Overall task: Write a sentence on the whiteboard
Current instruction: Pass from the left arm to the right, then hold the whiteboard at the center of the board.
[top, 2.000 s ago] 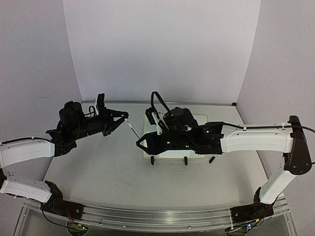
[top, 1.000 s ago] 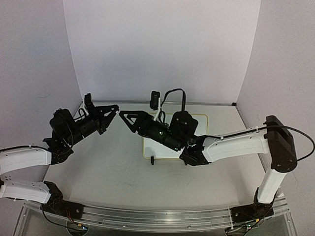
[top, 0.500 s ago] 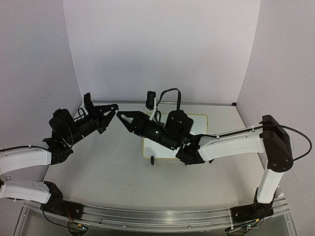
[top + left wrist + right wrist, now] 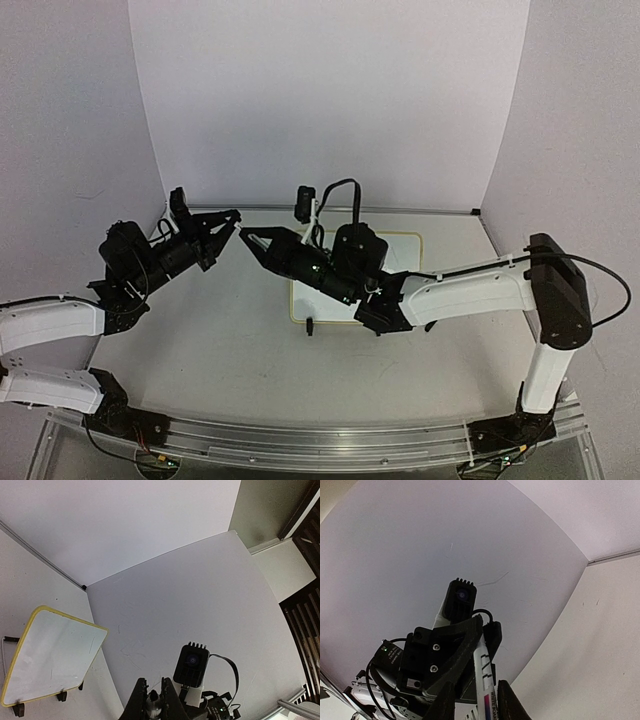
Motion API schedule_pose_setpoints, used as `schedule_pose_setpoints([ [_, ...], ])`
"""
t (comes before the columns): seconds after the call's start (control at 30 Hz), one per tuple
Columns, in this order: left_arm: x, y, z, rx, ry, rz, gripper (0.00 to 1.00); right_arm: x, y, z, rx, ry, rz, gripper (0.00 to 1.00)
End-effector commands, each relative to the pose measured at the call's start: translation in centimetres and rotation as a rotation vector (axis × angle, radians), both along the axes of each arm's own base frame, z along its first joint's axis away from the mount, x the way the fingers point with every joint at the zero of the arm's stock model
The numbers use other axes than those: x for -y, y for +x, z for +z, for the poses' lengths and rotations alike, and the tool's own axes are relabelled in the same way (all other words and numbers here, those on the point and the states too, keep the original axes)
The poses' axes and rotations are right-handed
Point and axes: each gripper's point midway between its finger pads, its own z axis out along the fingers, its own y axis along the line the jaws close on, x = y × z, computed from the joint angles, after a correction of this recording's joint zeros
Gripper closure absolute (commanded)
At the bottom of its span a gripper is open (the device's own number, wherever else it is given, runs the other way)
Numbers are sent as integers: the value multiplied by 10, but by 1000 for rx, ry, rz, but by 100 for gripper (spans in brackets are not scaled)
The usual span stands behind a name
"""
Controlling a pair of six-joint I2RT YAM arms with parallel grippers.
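left gripper (image 4: 235,218) and right gripper (image 4: 246,237) meet tip to tip above the table (image 4: 220,340), just left of the whiteboard (image 4: 405,243), which lies partly under the right arm. left wrist: jaws clamped on a marker (image 4: 153,698). right wrist: fingers (image 4: 506,700) narrowly flank that marker; i cannot tell if they grip it.

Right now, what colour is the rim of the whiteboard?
Pale yellow, a thin line around the whiteboard. It shows best in the left wrist view.

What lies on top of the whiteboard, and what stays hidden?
Nothing lies on the whiteboard; the left wrist view shows its face bare of clear writing. From above, the right arm hangs over it and hides most of it.
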Motion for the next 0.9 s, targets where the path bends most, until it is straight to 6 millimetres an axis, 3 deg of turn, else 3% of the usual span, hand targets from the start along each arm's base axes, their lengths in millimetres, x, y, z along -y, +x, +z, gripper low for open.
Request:
schedule_pose_setpoints([
  [0.0,-1,-2,2,23,-6,0,100,-4,5,19,9,46,-23,81],
  [0.23,-4,-4,-2,14,-4,8,100,3,10,15,5,43,-66,88],
  [0.43,-2,-4,-7,6,10,-3,99,9,10,15,10,41,-82,100],
  [0.5,-1,-5,-13,-11,30,-9,87,15,12,17,17,39,-110,100],
  [0.63,4,-10,-18,-20,114,-43,40,34,16,11,38,-31,-188,100],
  [0.67,6,-12,-21,-20,152,-59,32,40,17,8,39,-77,-212,100],
  [0.77,11,-20,-21,-3,247,-108,18,63,22,3,58,-236,-299,100],
  [0.87,17,-34,-28,26,364,-198,14,97,23,6,93,-373,-387,100],
])
